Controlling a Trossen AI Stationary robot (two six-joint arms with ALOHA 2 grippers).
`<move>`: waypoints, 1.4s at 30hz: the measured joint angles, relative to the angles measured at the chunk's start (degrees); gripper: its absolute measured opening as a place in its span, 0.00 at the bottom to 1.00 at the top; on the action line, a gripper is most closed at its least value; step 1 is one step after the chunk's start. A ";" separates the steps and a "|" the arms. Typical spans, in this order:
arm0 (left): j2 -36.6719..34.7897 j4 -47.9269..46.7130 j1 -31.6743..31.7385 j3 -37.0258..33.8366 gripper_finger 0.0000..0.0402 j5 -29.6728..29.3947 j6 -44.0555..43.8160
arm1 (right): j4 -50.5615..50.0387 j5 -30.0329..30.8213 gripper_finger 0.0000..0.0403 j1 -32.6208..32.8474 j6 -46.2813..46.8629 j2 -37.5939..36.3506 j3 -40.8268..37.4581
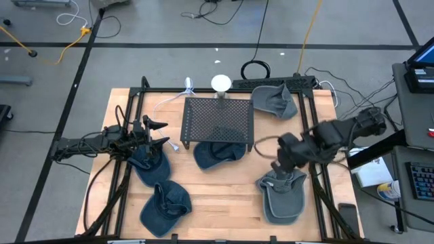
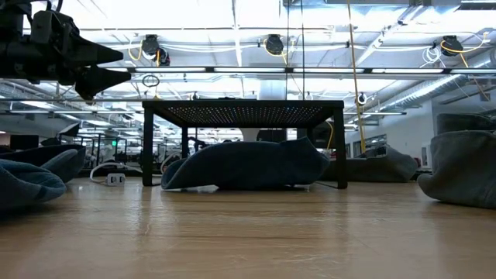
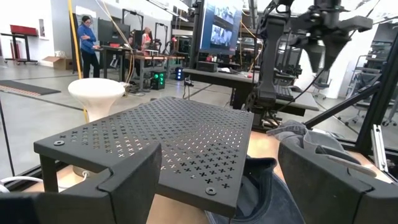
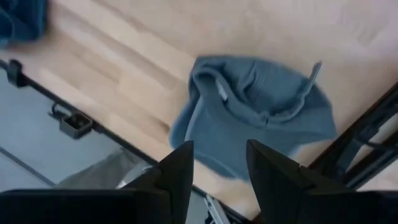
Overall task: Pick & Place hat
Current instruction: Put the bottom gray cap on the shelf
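Smooth pale wood planks of the table (image 2: 256, 240) fill the low view's foreground, grain running across. Centre of the table: a black perforated metal stand (image 1: 218, 120), flat top punched with small cross-shaped holes, on thin square legs. A soft blue cloth hat (image 1: 218, 154) lies slumped under its near edge, crumpled, brim folded.

Four more blue hats on the wood, all limp fabric:
- one at the far right corner (image 1: 274, 100), greyer in tone
- one at the near right (image 1: 281, 196), opening up, stitched brim and inner band showing
- one at the near left (image 1: 165, 207), bunched
- one at mid left (image 1: 149, 166), partly under the left arm

Right gripper (image 1: 281, 167) hangs above the near-right hat, pointing down; dark wedge fingers parted with a gap between them, holding nothing. Not touching the cloth, as far as the wrist view shows.

Left gripper (image 1: 154, 133) sits raised at the left side, aimed toward the stand; fingers spread wide, empty.

White round mushroom-shaped object (image 1: 221, 84) just behind the stand. People stand in the room beyond.
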 joint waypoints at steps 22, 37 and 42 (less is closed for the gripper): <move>0.00 0.00 0.00 0.00 0.82 0.00 0.00 | -1.24 5.10 0.35 26.45 30.82 1.53 -0.04; 0.00 0.00 0.01 0.01 0.82 0.00 0.00 | 1.79 4.60 0.39 25.82 35.25 1.63 -14.54; 0.00 0.00 0.02 0.00 0.82 0.00 0.00 | 4.98 2.64 0.44 24.06 30.88 1.63 -19.73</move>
